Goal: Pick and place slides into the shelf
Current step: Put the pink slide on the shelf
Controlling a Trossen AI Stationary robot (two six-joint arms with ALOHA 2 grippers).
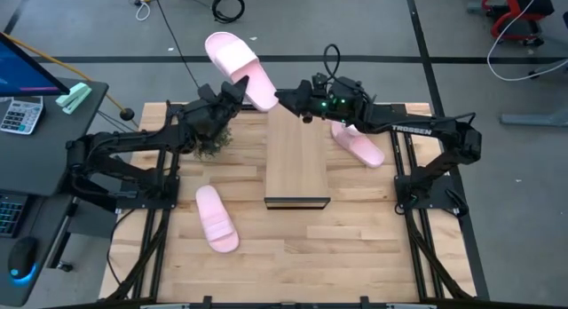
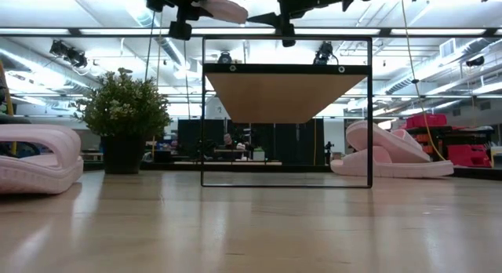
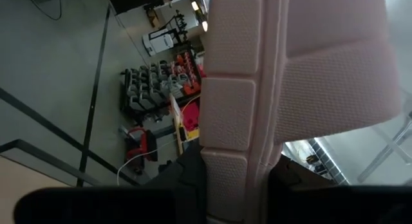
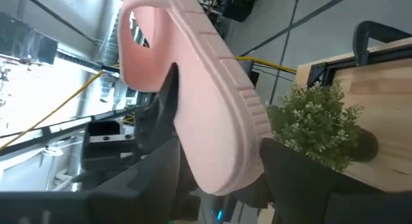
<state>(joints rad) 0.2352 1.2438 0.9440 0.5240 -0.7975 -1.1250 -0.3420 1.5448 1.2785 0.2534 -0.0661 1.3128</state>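
Hanging in the air past the far end of the shelf (image 1: 297,158), one pink slide (image 1: 241,67) is pinched at the middle of its side edge by the left gripper (image 1: 238,91). It looks light, soft foam, so the firm sole edge seems the best hold. The right gripper (image 1: 286,98), fingers spread, brackets the near end without clearly gripping. Two more slides (image 1: 216,217) lie on the table (image 1: 355,247) beside a small plant (image 1: 213,142).
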